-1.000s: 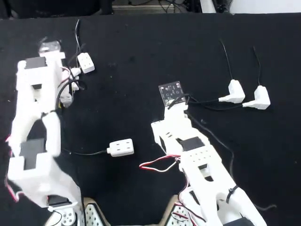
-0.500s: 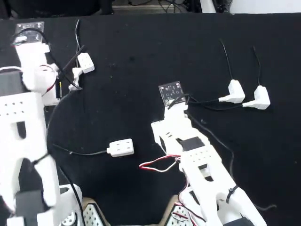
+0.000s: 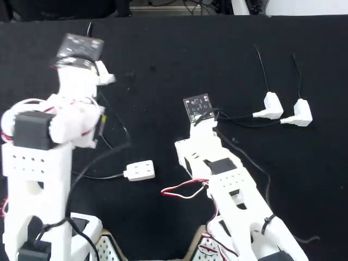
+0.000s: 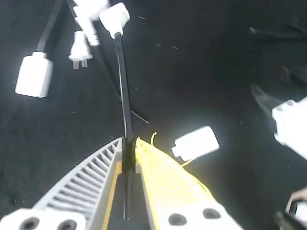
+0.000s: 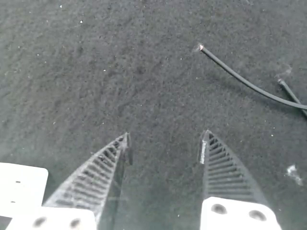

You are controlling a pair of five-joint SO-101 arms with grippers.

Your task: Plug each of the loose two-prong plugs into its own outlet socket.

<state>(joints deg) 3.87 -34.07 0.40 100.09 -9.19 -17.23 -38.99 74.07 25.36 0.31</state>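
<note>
From the high view, the left arm [image 3: 60, 125] stands at the far left of the tabletop [image 3: 163, 49]. A slack black cable [image 3: 122, 145] loops off it toward the near outlet socket [image 3: 140, 170]. The inner plug [image 3: 270, 105] and the outer plug [image 3: 300, 113] lie at the far right, well apart from that socket. We judge that the loop could snag and drag the socket askew.

In the left wrist view, the left claw [image 4: 128, 141] is clenched on a black cord [image 4: 122, 86], which runs on to a white plug end [image 4: 114, 18]. The grip sits on the cord, not on the plug body. We expect the plug may swing or twist, so its prongs would be hard to aim, and the thin cord may slide through. A pronged plug [image 4: 79, 49] and a white socket block [image 4: 33, 74] lie close by and could tangle.

In the right wrist view, the right claw [image 5: 166, 136] is spread wide above bare tabletop, grasping and touching nothing. A loose cord tip [image 5: 201, 48] lies ahead of it.
</note>
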